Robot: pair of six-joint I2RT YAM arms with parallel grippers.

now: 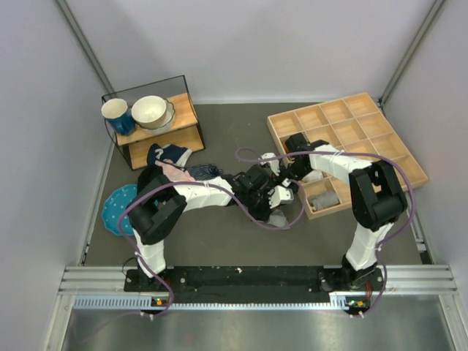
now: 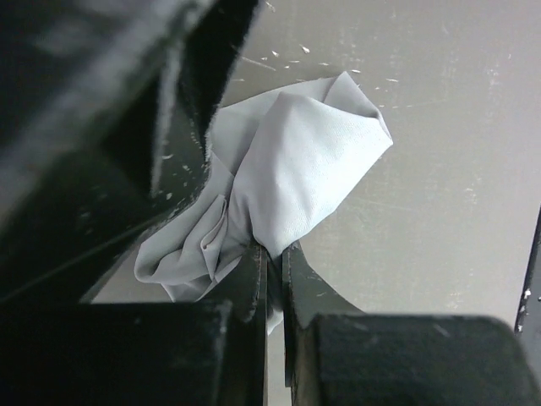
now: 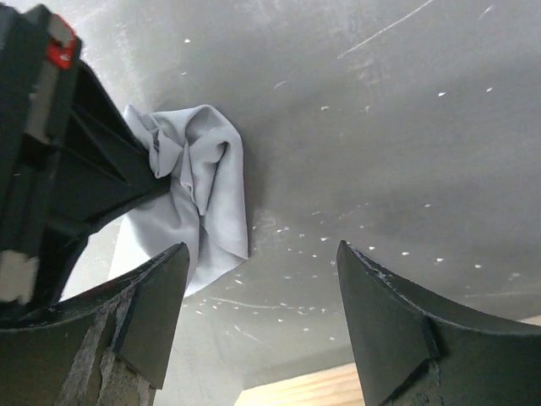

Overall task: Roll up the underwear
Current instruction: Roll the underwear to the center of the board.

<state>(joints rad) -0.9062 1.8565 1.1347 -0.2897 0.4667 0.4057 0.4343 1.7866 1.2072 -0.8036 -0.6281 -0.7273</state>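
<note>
Dark grey table, both arms reaching in to its middle. Wooden compartment tray at back right. Wire-framed shelf at back left, carrying a blue cup and a white bowl. Blue dotted plate at the left edge of the table. Navy striped garment and pink cloth lie in front of the shelf.

We find the underwear crumpled on the table just off the tray's near left corner, bunched and not rolled. Left gripper is clenched on the lower edge of the cloth, with a fold pinched between the two fingers. Right gripper is spread wide with nothing between its fingers; it hangs above the table just beside the underwear, apart from it
</note>
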